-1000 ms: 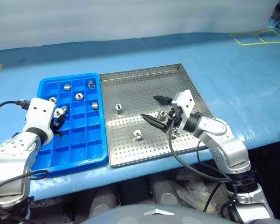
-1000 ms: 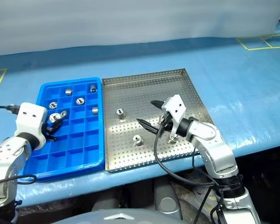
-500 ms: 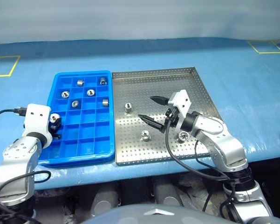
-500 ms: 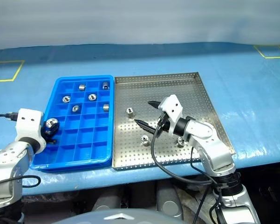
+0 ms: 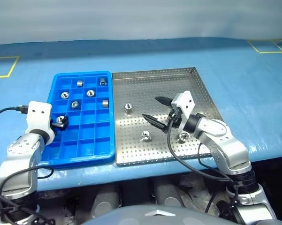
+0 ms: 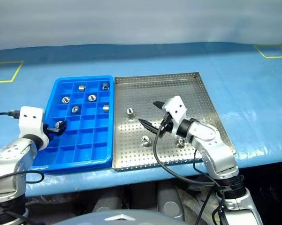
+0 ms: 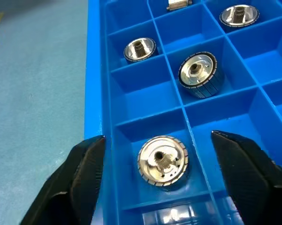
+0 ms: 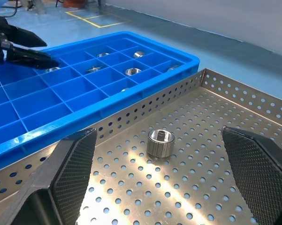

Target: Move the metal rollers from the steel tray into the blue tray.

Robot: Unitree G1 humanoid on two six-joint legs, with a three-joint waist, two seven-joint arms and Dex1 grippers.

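From the head cameras, the blue tray (image 5: pixel 80 145) sits just beside the steel tray (image 5: pixel 178 77) on the robot's left, rims nearly touching. Seven metal rollers (image 5: pixel 89 93) lie in blue cells, and three more rest well apart on the perforated steel floor — one toward the back (image 5: pixel 128 107), one near the front (image 5: pixel 146 136), one by the right wrist (image 5: pixel 183 136). The left gripper (image 6: pixel 56 127) hovers at a cell on the tray's left edge; the right gripper (image 5: pixel 158 110) hangs spread wide over the steel tray, holding nothing.

In the left wrist view, a roller (image 7: pixel 163 161) sits upright in its cell between the parted fingers (image 7: pixel 87 168), which do not touch it.

In the right wrist view, the back roller (image 8: pixel 160 142) stands on end between the wide-apart fingers (image 8: pixel 75 166), well ahead of them.

These look like dense, rigid, polished pieces — likely heavy for their size and slippery. On their side they would roll, so the ribbed outer wall, pinched across the middle while upright, seems the safest hold.
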